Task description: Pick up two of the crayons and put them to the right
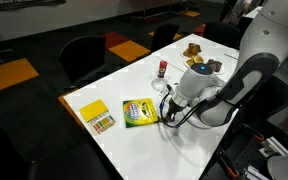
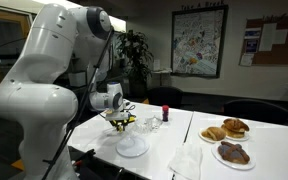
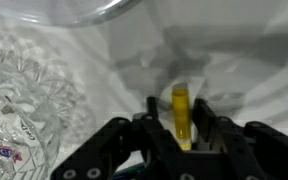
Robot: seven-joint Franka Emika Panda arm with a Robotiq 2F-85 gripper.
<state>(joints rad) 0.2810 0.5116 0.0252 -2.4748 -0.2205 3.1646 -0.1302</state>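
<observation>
In the wrist view a yellow crayon (image 3: 181, 112) lies lengthwise on the white table between the two black fingers (image 3: 152, 112) of my gripper (image 3: 181, 125). The jaws stand narrow and close on both sides of it; whether the pads press it does not show. In both exterior views the gripper (image 1: 169, 108) (image 2: 121, 124) points down at the table; in the first it is right beside the flat green-and-yellow crayon box (image 1: 138, 113). More crayons (image 1: 102, 123) lie in an open yellow pack (image 1: 92, 110) at the table's left corner.
A cut-glass bowl (image 3: 14, 100) stands just left of the gripper, and a clear dish rim (image 3: 74, 10) lies beyond it. A red-capped bottle (image 1: 163, 68) and plates of pastries (image 2: 225, 131) (image 2: 233, 153) stand further along the table. Chairs surround the table.
</observation>
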